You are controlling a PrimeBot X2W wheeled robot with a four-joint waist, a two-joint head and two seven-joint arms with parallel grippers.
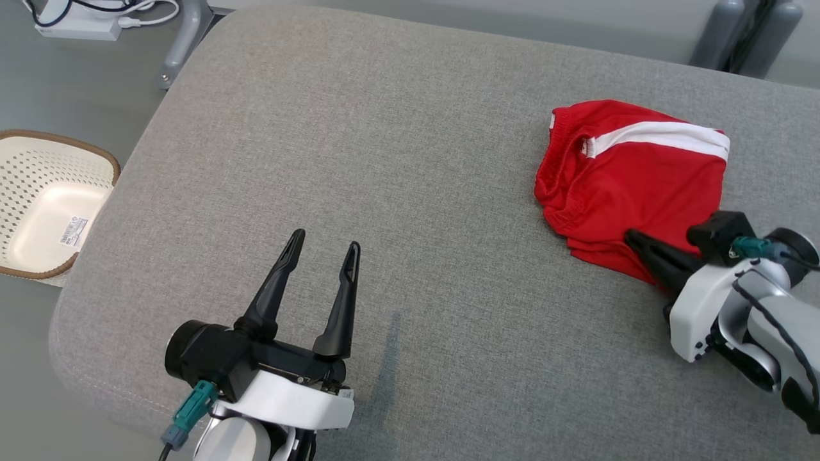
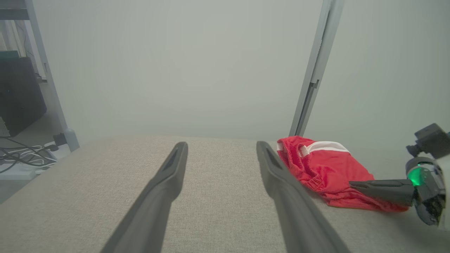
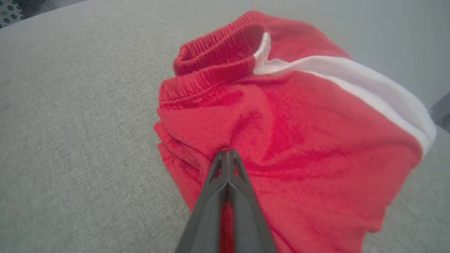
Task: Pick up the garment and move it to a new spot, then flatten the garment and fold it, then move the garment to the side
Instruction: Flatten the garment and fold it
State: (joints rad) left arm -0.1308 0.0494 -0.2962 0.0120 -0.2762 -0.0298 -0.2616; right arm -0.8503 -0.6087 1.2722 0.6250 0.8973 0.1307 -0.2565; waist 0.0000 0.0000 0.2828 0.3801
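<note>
- Shorts (image 1: 631, 186): red with a white side stripe, lying on the grey pad (image 1: 384, 128) at its far right. They are folded into a compact stack, with the waistband turned toward the pad's middle and the layered edges toward the robot. With the fold apparently done, the last step, shifting the stack aside, is judged to be in hand.
- Right gripper (image 1: 631, 238): fingers pressed tight together, no gap between them. The tips are set on the near edge of the stack and the arm is brought in low from the right. In the right wrist view the tips (image 3: 227, 151) are met by creases in the cloth (image 3: 299, 140). A pinch of the top layer seems to have been taken, though this cannot be confirmed from that angle. A low, flat hold of this kind is thought to suit dragging the stack without undoing the fold.
- Left gripper (image 1: 325, 242): spread wide, nothing between the fingers, held above bare pad at the near left, well apart from the shorts. It is presumably parked there to keep the path clear.
- From the left wrist view, the shorts (image 2: 327, 168) are seen to the right of the open fingers (image 2: 221, 146), with the right gripper (image 2: 351, 183) laid across their near edge.
- Basket (image 1: 38, 173): noted beyond the pad's left edge, lower than the pad; not involved.
</note>
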